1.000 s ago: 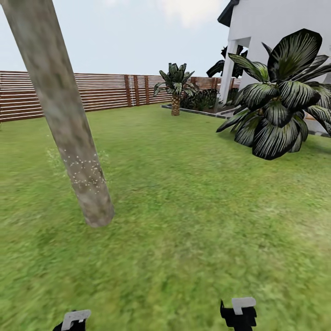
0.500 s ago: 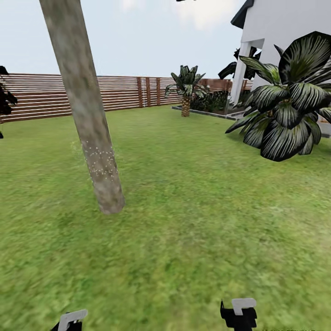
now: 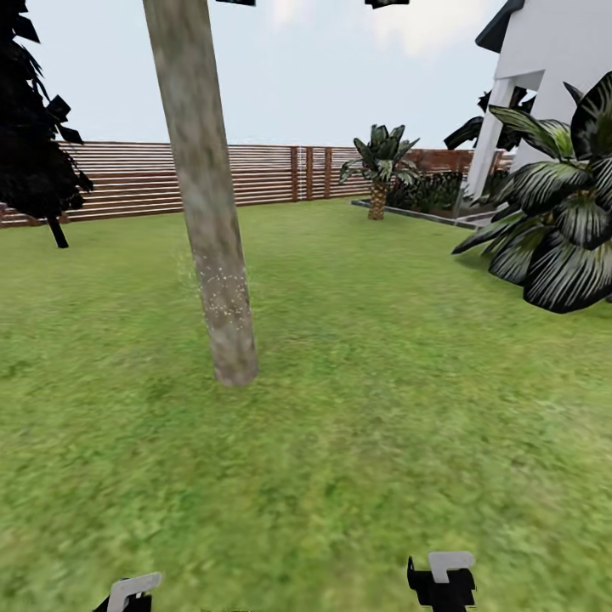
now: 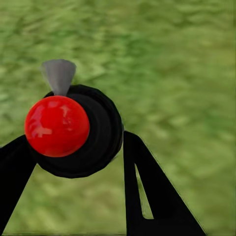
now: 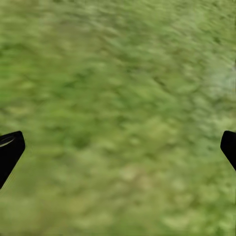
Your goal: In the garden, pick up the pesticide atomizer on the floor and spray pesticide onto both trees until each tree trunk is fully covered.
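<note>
A: What colour is the tree trunk (image 3: 204, 187)?
B: Patchy grey and brown, with tiny white dots low down.
A: And the grass (image 3: 382, 408)?
B: Green, with yellowish blotches.
A: The far fence (image 3: 263, 173)?
B: Brown stripes.
A: The atomizer (image 4: 73, 130)?
B: Black, with a shiny red ball and a grey tip.

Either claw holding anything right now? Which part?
Left claw grips the pesticide atomizer around its black body, fingers on either side below the red cap. Right claw is open over grass, holding nothing.
</note>
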